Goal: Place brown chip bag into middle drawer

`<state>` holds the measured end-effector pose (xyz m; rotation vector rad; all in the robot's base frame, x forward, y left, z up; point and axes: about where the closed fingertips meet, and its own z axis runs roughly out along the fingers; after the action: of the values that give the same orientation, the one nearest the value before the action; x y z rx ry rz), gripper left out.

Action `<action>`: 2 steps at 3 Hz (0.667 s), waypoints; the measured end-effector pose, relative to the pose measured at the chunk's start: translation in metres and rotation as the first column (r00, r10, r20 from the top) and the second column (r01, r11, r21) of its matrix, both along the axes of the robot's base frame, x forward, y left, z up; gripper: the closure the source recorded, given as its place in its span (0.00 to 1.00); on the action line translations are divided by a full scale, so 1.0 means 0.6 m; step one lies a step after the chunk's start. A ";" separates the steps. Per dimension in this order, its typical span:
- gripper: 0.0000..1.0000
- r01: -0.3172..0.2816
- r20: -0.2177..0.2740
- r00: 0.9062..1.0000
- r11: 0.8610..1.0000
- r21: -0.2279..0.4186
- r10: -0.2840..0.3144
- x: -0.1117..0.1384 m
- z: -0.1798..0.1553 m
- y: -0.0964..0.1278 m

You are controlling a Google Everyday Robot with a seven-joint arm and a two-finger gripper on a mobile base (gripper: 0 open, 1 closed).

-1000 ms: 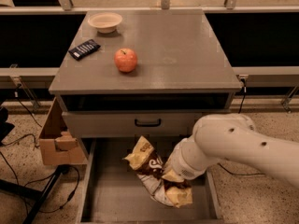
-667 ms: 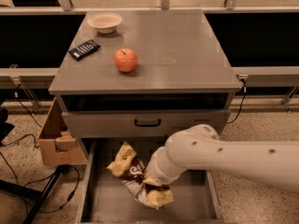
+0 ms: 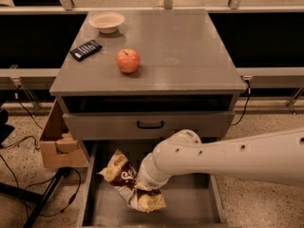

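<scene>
The brown chip bag [image 3: 118, 166] is sitting crumpled low inside the open middle drawer [image 3: 190, 205], left of centre. The hand [image 3: 146, 188] is pressing at the bag's middle, hidden beneath the wrist, so I cannot tell whether it is grasping or released. The white arm [image 3: 223, 153] is reaching in from the right and angling down, beneath the bench [image 3: 180, 46] carrying an apple [image 3: 128, 61].

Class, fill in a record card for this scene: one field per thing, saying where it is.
gripper: low in the open drawer, at the chip bag
chip bag: inside the drawer, left of centre, partly hidden by the arm
drawer: pulled out, below the shut drawer front
apple: on the cabinet top
bowl: top, back left
blue packet: top, left of apple
</scene>
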<state>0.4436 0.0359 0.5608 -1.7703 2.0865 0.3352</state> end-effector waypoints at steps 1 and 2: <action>0.57 -0.002 0.000 1.000 1.000 0.000 0.002 -0.001 0.000 0.001; 0.36 -0.004 0.000 1.000 1.000 -0.001 0.004 -0.001 0.000 0.002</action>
<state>0.4429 0.0369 0.5607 -1.7749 2.0839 0.3354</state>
